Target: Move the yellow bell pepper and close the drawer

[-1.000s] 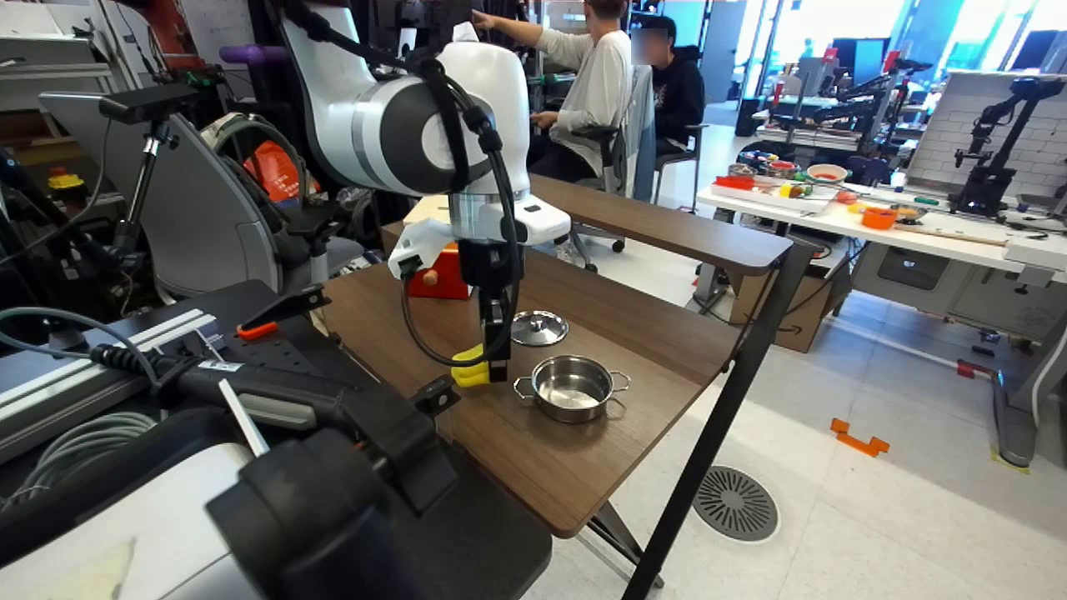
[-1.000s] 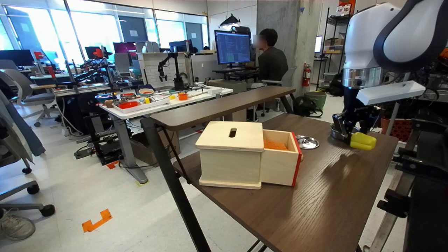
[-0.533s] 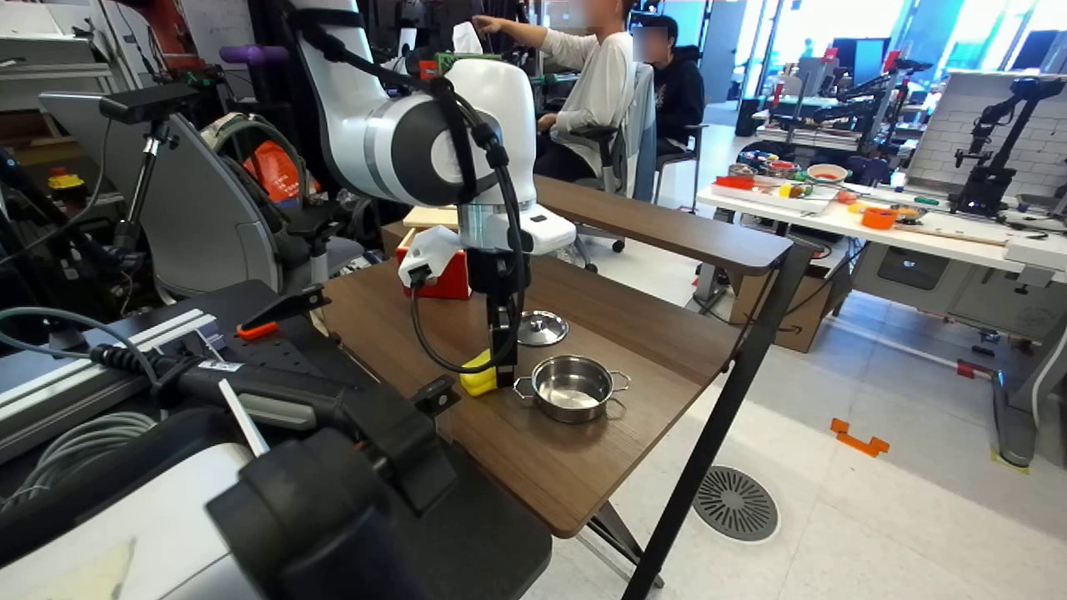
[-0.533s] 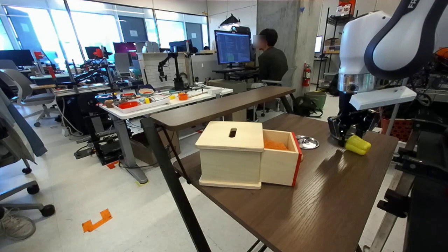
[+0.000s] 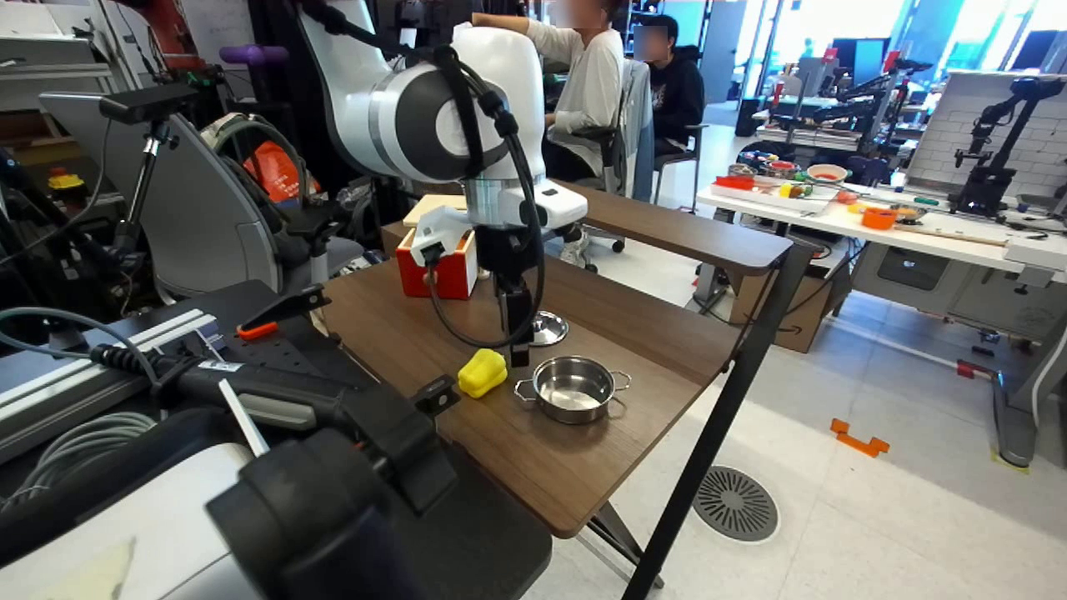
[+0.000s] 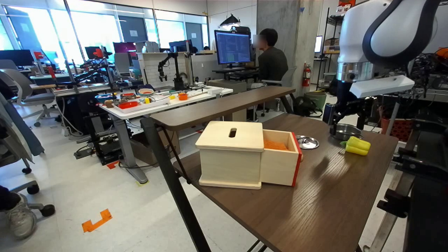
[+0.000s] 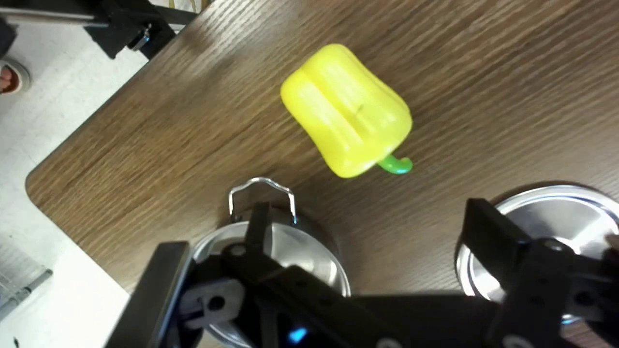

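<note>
The yellow bell pepper (image 7: pixel 346 111) lies on its side on the brown table (image 5: pixel 467 417), its green stem showing in the wrist view. In an exterior view the same pepper (image 5: pixel 482 372) rests just beside the metal pot. My gripper (image 7: pixel 370 207) stands open, its fingers wide apart and nothing between them. It hangs above the table close to the pot, apart from the pepper, as an exterior view shows the gripper (image 6: pixel 346 130). The drawer (image 6: pixel 279 164), with a red front (image 5: pixel 435 271), stands pulled out of its pale wooden box (image 6: pixel 229 164) and holds something orange.
The silver pot (image 5: pixel 573 390) with two handles sits near the table's end. Its lid (image 6: pixel 307 142) lies between the pot and the drawer. A raised shelf (image 6: pixel 224 106) runs along one side of the table. People sit in the background.
The pepper was held above the table, came down onto it and was let go. My gripper has opened and lifted away from it. The drawer has not moved.
</note>
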`<action>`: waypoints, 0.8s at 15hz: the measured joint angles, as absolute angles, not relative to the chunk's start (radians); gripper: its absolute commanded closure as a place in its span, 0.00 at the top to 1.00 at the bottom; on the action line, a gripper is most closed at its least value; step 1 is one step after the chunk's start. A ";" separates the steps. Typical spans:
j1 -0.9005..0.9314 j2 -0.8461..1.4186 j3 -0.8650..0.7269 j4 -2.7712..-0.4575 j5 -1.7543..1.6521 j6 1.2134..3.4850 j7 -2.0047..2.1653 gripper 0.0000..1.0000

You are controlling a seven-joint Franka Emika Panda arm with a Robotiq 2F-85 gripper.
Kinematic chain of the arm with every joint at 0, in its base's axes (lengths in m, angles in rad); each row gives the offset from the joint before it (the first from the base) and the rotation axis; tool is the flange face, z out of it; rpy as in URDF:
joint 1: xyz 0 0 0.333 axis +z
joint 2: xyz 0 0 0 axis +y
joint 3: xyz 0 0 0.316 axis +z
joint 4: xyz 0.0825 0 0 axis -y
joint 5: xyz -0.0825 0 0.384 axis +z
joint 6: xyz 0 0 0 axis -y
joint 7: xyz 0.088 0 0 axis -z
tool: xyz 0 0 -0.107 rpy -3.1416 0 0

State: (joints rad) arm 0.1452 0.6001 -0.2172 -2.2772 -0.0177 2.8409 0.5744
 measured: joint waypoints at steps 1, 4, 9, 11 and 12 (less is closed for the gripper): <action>0.144 0.572 -0.215 -2.293 -0.018 2.836 0.517 1.00; 0.146 0.478 -0.211 -2.356 -0.047 2.826 0.373 1.00; 0.152 0.392 -0.201 -2.453 -0.188 2.837 0.241 1.00; 0.165 0.388 -0.199 -2.478 -0.244 2.858 0.204 1.00; 0.176 0.388 -0.199 -2.487 -0.274 2.869 0.192 1.00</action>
